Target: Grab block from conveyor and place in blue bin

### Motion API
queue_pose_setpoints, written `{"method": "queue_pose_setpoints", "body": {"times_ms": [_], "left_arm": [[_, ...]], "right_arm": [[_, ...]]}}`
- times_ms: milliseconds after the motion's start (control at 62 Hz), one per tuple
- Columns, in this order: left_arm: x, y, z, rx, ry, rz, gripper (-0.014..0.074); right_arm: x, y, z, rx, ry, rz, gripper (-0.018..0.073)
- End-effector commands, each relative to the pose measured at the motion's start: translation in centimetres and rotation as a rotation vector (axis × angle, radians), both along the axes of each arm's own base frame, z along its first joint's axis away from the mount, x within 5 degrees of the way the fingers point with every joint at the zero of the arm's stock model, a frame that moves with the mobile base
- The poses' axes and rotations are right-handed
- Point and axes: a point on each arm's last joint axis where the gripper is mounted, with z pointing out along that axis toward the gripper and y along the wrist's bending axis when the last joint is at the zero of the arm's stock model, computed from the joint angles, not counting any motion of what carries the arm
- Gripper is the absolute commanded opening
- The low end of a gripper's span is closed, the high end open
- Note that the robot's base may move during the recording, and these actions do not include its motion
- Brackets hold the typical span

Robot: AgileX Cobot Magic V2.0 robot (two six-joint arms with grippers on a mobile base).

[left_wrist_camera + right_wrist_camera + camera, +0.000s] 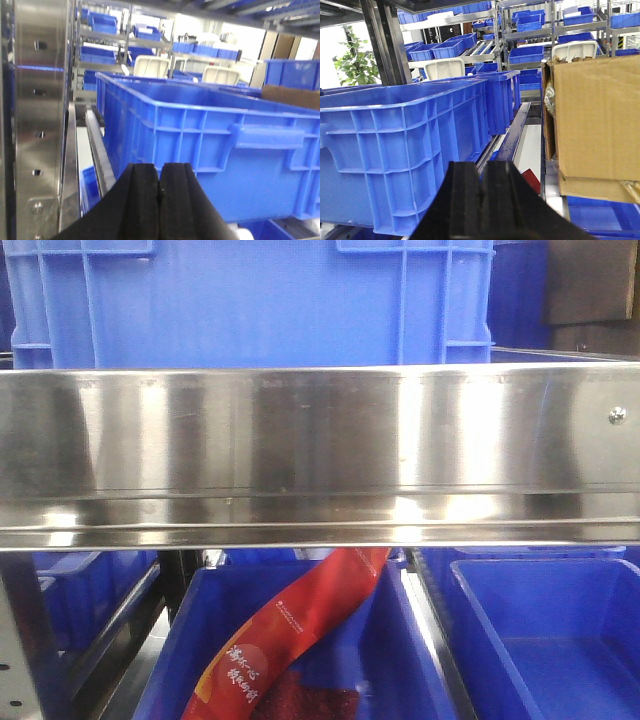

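Note:
A large blue bin (225, 145) fills the right half of the left wrist view, just beyond my left gripper (160, 170), which is shut with nothing between its black fingers. In the right wrist view the same kind of blue bin (405, 150) stands to the left of my right gripper (481, 167), also shut and empty. The front view shows a blue bin (260, 300) behind a steel rail (320, 450); neither gripper appears there. The block and the conveyor are out of view.
A cardboard box (595, 115) stands close on the right. Lower blue bins (540, 640) sit under the rail, one holding a red packet (290, 630). A steel upright (40, 120) is at the left. Shelves of blue bins (530, 22) fill the background.

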Motion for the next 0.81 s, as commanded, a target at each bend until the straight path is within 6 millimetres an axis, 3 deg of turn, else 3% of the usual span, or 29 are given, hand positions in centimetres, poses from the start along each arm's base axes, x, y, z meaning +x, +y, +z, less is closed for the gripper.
{"method": "queue_pose_setpoints", "body": {"times_ms": [0, 258, 339, 645, 790], "left_arm": [[-0.3, 0.1, 0.3, -0.02, -0.028, 0.005, -0.0111], [-0.3, 0.1, 0.2, -0.019, -0.026, 0.005, -0.0111], [-0.3, 0.1, 0.2, -0.019, -0.026, 0.005, -0.0111], [-0.3, 0.1, 0.2, -0.019, -0.026, 0.005, -0.0111], [-0.3, 0.1, 0.2, -0.02, -0.028, 0.005, -0.0111]], "right_arm": [[-0.1, -0.1, 0.0, 0.007, -0.013, -0.008, -0.0162], [-0.1, -0.2, -0.3, -0.03, -0.033, -0.018, -0.0162], [-0.3, -0.4, -1.6, -0.103, -0.055, -0.043, -0.0162], [-1.7, -1.5, -9.2, -0.103, -0.051, -0.178, -0.0162], [-1.7, -1.5, -9.2, -0.1, -0.069, -0.19, -0.0162]]}}
